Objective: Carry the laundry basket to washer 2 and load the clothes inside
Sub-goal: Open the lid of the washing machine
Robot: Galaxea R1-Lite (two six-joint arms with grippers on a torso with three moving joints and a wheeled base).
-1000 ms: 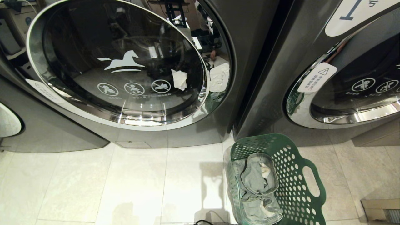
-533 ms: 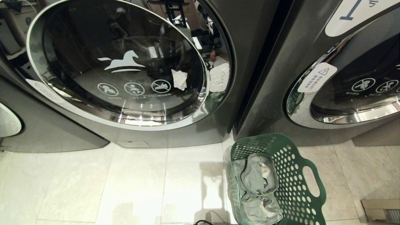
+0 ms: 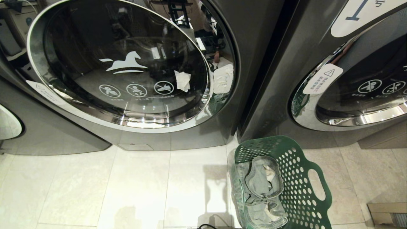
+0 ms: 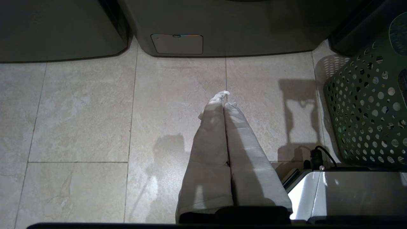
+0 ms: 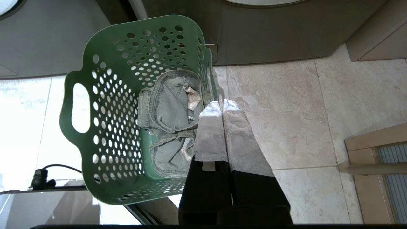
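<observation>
1. The basket (image 3: 283, 181) stands on the floor tiles (image 3: 136, 187), at the foot of the gap between two washers. The shut door (image 3: 119, 65) of one washer is up and to the left of it. Another washer (image 3: 349, 79) stands up and to the right.
2. Jeans (image 3: 262, 187) lie crumpled inside the basket, waistband uppermost, with a pale pocket lining showing.
3. The left gripper (image 4: 224, 98) hangs over bare tile left of the basket, wrapped fingers pressed together, holding nothing.
4. The right gripper (image 5: 221, 106) sits just over the basket's right rim, beside the jeans, likewise closed and empty.
5. My call: the basket is still to be picked up and carried to washer 2, and loading comes after. For the loading I would spread the right fingers first, then drop onto the waistband fold, where the cloth bunches thickest.
6. Pinch deep. Denim is heavy and limp, so a shallow hold may slip or trail a leg over the rim.
7. The basket is green plastic, perforated all round, with a slot handle (image 3: 316, 184). It is light, so a snagged lift could drag it.
8. The door is glossy glass in a chrome ring, and the tiles are smooth and pale.
</observation>
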